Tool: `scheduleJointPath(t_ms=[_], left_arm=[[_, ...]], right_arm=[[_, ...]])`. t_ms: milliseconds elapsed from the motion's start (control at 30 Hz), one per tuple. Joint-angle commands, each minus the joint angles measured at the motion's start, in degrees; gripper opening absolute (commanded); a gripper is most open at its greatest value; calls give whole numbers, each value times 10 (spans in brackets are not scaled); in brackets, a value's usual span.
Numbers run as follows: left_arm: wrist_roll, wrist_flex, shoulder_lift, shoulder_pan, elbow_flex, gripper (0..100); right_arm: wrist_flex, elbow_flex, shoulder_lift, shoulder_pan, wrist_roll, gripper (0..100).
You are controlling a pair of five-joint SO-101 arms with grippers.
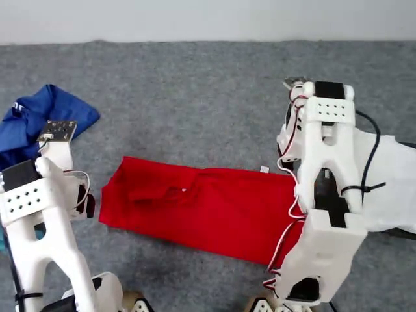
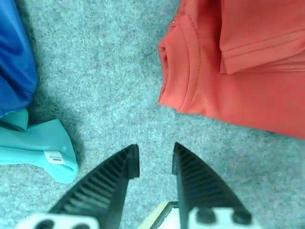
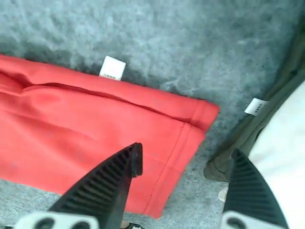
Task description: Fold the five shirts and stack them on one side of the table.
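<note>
Red shirt [image 1: 201, 211]: lies flat mid-tabletop, folded into a long band running left to right and slanting slightly toward the front edge at its right end. Collar end faces the left edge, hem end the right. Small white tag [image 3: 112, 68] sticks out from its far long edge, near the hem.

Blue shirt [image 1: 32, 120]: crumpled, at the left edge. Teal shirt [image 2: 38, 143]: bunched just beside the blue one, touching it, with a tag of its own. White shirt [image 1: 390, 182]: spread at the right edge, partly under the right arm, with a dark olive garment [image 3: 252, 129] along its border.

Left gripper [image 2: 155, 160]: over bare grey felt tabletop [image 1: 195, 97], near the red collar end, apart from it. Jaws parted only a little, nothing between them.

Right gripper [image 3: 186, 164]: above the red shirt's hem corner. Jaws spread wide, one over red cloth, the other over the white shirt's border, gripping nothing.
</note>
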State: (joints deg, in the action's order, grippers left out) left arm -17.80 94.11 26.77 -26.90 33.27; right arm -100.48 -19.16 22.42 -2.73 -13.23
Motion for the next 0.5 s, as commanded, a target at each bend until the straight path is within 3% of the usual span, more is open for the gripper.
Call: scheduleJointPath(t_ms=[0, 467], left_arm=[[3, -3, 13, -1, -1, 131], [3, -5, 14, -1, 19, 131]], right_arm=[[-24, -2, -36, -1, -2, 292], [-25, 4, -38, -1, -2, 292]])
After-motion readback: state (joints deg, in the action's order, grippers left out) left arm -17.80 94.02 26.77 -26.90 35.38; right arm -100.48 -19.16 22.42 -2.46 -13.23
